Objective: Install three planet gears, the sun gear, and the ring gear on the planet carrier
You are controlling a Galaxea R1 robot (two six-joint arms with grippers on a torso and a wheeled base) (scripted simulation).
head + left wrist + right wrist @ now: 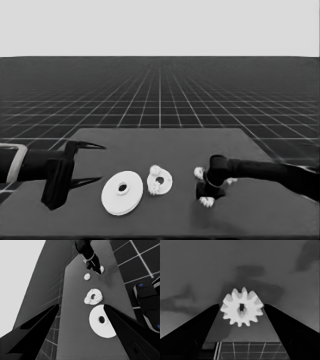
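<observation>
Gear (242, 307) sits between right tool (242, 305) fingertips, near table's (165, 220) front edge.

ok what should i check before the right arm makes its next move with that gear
1. Grip: the gear sits between the right gripper fingers, which touch its teeth on both sides. ok
2. Gear lifted off the table: cannot tell
3. Target: nothing is above the smaller round part, and its centre hole shows. ok
4. Free slot: a seated gear is at its near edge; free places cannot tell
5. The larger round part lies beside the target, not on it. ok
6. The left gripper is parked open at the table's left end. ok
</observation>
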